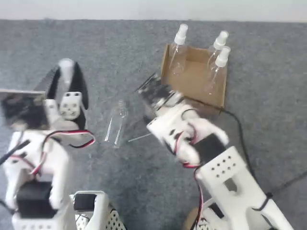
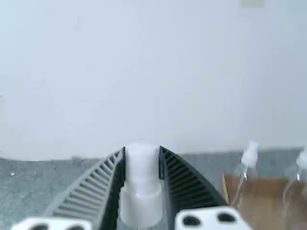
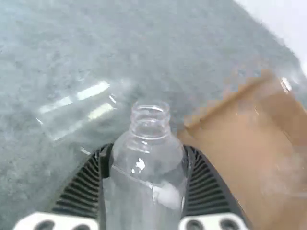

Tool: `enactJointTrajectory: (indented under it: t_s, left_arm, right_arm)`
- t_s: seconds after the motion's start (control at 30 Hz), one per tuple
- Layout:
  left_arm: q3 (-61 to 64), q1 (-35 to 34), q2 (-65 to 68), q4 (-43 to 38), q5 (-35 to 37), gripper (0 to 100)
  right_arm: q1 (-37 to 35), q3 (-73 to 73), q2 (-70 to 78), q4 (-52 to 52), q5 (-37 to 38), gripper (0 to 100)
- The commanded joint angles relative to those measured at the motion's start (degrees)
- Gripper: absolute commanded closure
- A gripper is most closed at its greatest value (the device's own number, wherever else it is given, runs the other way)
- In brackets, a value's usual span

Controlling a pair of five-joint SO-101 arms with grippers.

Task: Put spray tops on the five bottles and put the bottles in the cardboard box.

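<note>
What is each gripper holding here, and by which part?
The left gripper clamps a white spray top by its sides. The right gripper holds an uncapped clear bottle around its body, just below the neck.

The light is soft and even all over. The white wall (image 2: 153, 72) is very bright. The grey mat (image 1: 120, 52) has only faint shadows. Bright streaks of glare sit on the bottle lying down (image 3: 74, 108), and a small one on the held bottle (image 3: 140, 164)
</note>
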Motion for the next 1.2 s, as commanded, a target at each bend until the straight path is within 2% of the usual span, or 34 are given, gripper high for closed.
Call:
enactJointTrajectory:
  t_s: [0.0,0.1,0.3,0.47,0.63,0.97,1.17]
  left_arm:
    - [-5.3,-1.8,-0.4,-0.9,4.7,97]
    - [-5.1,-1.7,-0.4,-3.9,8.1,97]
    - [-0.7,-1.6,-0.3,-13.5,18.9,97]
    - [2.2,1.1,-0.1,-18.6,21.5,97]
    - [5.8,7.3,-0.1,-18.6,21.4,97]
    - [14.4,8.0,-0.1,-18.8,21.5,97]
    - [18.2,12.7,-0.4,-18.6,21.5,97]
  right_arm:
    - [-2.7,3.6,-2.3,-6.2,-0.6,99.3]
    - [-4.3,7.6,-4.3,-10.8,-0.6,99.3]
    - [-9.3,21.9,-9.8,-30.5,-1.1,99.3]
    - [-10.6,32.6,-14.5,-43.8,-3.7,99.3]
    - [-10.4,34.9,-16.5,-44.7,-5.1,99.3]
    - [-10.5,35.9,-16.5,-44.9,-5.4,99.3]
    - [-10.4,36.0,-16.7,-44.9,-5.4,99.3]
